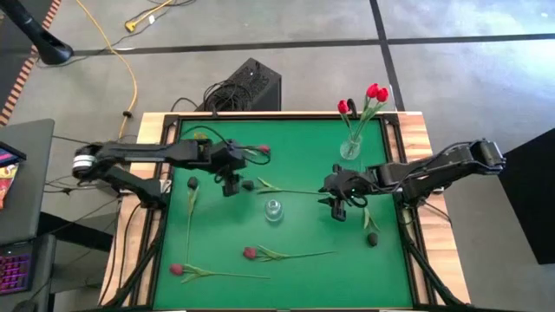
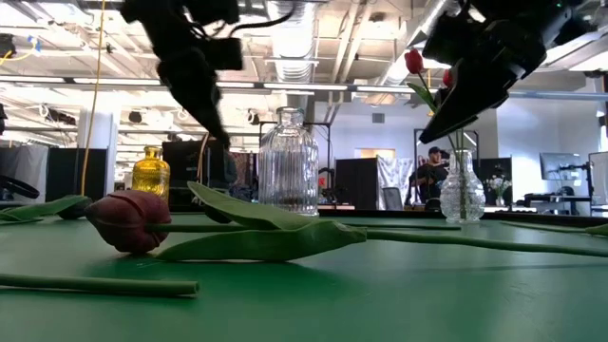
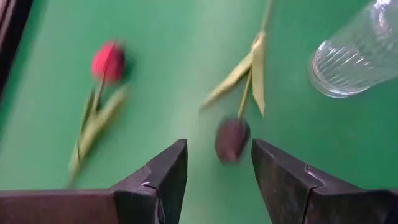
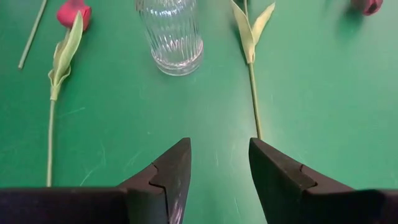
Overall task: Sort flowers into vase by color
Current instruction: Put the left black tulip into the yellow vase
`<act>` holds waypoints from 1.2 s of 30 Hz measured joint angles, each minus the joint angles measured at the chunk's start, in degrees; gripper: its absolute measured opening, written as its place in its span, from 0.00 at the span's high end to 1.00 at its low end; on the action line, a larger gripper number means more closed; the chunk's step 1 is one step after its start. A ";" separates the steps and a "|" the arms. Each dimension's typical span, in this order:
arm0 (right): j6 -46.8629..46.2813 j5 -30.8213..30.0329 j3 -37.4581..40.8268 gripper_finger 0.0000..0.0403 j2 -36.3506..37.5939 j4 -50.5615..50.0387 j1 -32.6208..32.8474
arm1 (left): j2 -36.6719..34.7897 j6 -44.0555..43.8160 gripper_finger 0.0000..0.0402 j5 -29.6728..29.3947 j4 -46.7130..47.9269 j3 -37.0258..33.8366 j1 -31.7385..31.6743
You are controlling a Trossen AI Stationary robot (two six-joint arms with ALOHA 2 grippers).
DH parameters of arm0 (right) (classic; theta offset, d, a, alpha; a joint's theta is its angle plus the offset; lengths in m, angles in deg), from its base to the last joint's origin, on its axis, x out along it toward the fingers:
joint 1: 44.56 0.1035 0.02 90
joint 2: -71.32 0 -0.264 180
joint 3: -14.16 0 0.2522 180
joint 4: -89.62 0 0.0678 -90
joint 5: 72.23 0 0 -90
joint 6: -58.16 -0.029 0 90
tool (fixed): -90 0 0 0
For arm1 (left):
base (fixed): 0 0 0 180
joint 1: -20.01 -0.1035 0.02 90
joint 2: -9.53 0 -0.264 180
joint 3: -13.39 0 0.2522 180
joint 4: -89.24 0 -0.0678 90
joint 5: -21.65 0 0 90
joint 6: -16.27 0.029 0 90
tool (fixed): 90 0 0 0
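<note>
1. Overhead, the left gripper (image 1: 230, 184) hovers at about 10 o'clock from the clear ribbed vase (image 1: 274, 210), fingers (image 3: 163, 180) part open, empty, above a near-black tulip (image 3: 231, 138).
2. Right gripper (image 1: 338, 206) hangs at 3 o'clock from that vase, fingers (image 4: 169, 175) part open, holding nothing.
3. Red tulips (image 1: 375, 93) stand in the tall vase (image 1: 350, 147) at 1 o'clock on the green worktop (image 1: 303, 269).
4. Other tulips (image 1: 251, 253) lie at 6 o'clock.

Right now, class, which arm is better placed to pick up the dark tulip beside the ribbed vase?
Left. Its open hand hangs just above the dark tulip's head; the right hand, also open, faces bare mat beside the stem.
</note>
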 joint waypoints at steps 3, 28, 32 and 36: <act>0.05 0.01 0.02 0.54 -1.20 1.50 -0.01 | -4.21 -16.55 0.58 -0.29 7.91 0.01 0.08; 13.72 0.02 0.02 0.54 -1.11 7.60 -0.13 | -8.11 -87.37 0.58 9.12 25.42 -15.75 27.03; 15.54 0.09 0.02 0.54 -1.11 8.00 -0.71 | -8.11 -93.21 0.58 10.18 16.89 -21.19 29.88; 15.52 0.08 0.02 0.54 -1.11 9.54 -2.36 | -8.11 -97.46 0.58 9.85 15.99 -24.38 31.69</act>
